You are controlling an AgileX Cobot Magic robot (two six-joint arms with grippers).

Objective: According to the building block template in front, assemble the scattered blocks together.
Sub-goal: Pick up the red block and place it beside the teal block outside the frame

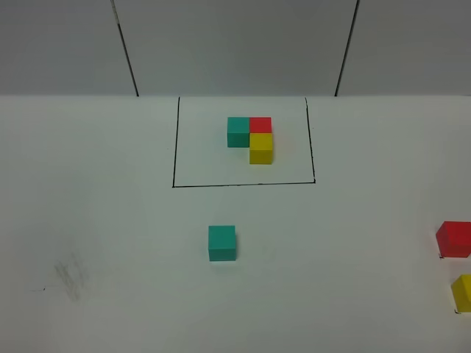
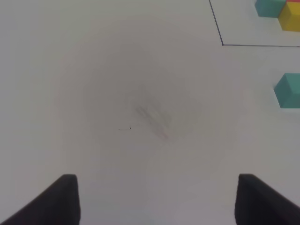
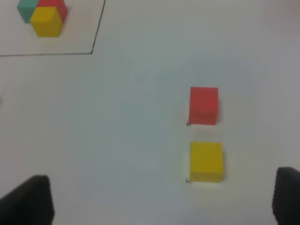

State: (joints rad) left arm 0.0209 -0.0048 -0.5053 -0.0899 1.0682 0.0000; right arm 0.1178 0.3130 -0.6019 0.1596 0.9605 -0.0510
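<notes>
Template: the building block template (image 1: 250, 138) sits inside a black outline (image 1: 175, 147) at the far middle of the table (image 1: 110, 184). Teal and red stand side by side in the far row, and yellow touches the red on its near side.
Scattered blocks: the teal cube (image 1: 221, 243) stands alone, just on the near side of the outline. The red cube (image 1: 454, 240) and yellow cube (image 1: 464, 293) lie near each other but apart at the far right.
Left jaws: spread wide and holding nothing, over bare table by a grey smudge (image 2: 152, 117).
Right jaws: spread wide and empty, with the yellow cube nearer them than the red.
Step in hand: likely the first pick, since no loose cube touches another yet.
Doing it well: square the jaws to two flat faces, close on the cube's middle, and set it down flush against its neighbour in the template's order.
Open room: there is plenty of bare table around the teal cube for building there.
Edges: the yellow cube is cut by the exterior view's border. Keep the build clear of the outline.
</notes>
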